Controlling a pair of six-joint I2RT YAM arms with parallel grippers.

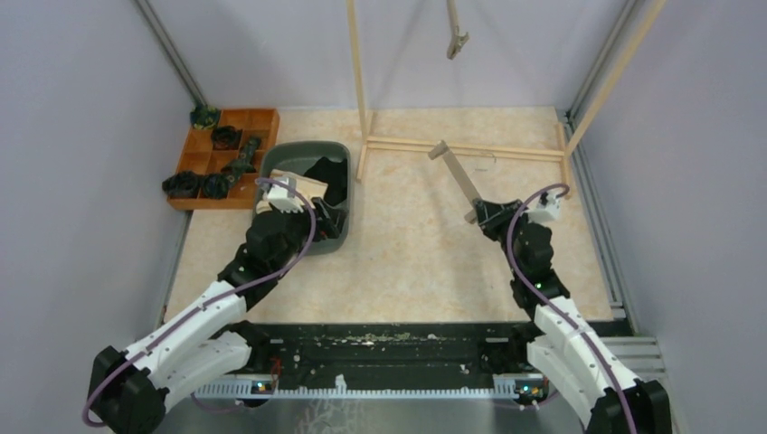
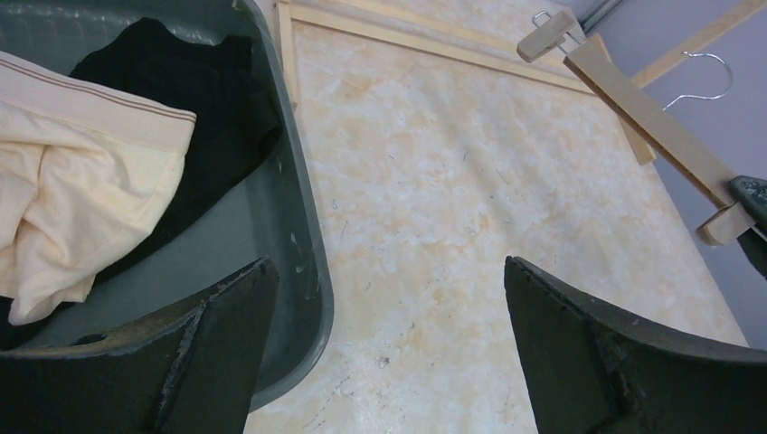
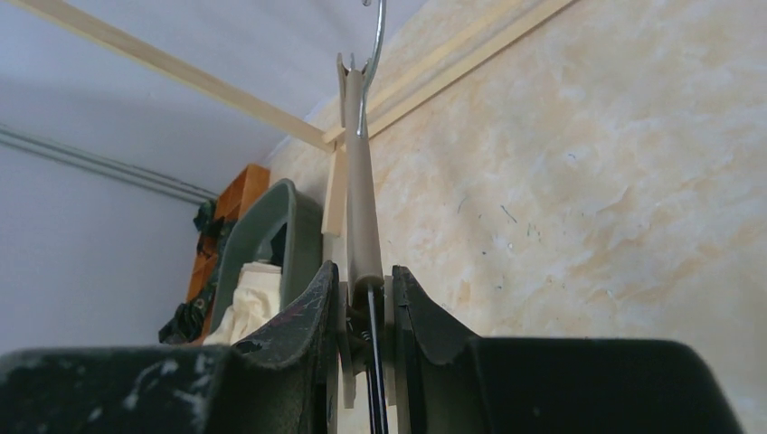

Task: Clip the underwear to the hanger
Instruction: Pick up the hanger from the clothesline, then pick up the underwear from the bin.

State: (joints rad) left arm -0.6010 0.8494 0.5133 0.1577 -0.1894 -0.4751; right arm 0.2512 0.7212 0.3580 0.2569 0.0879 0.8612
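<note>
The underwear lies in a grey bin (image 1: 342,150): a cream pair (image 1: 294,183) crumpled on the left and a black pair (image 1: 329,174) beneath and behind it. In the left wrist view the cream pair (image 2: 81,181) covers part of the black pair (image 2: 181,81). My left gripper (image 2: 389,264) hangs open over the bin's near right rim (image 2: 312,271), holding nothing. The wooden hanger (image 1: 457,174) slants up off the table, and its metal hook (image 2: 705,77) points towards the rack. My right gripper (image 3: 364,271) is shut on the clip at the hanger's (image 3: 362,208) near end.
An orange compartment tray (image 1: 262,117) with dark items sits left of the bin. A wooden rack frame (image 1: 461,146) stands at the back, with posts rising on both sides. Another clip (image 1: 457,41) hangs from above. Grey walls close in left and right.
</note>
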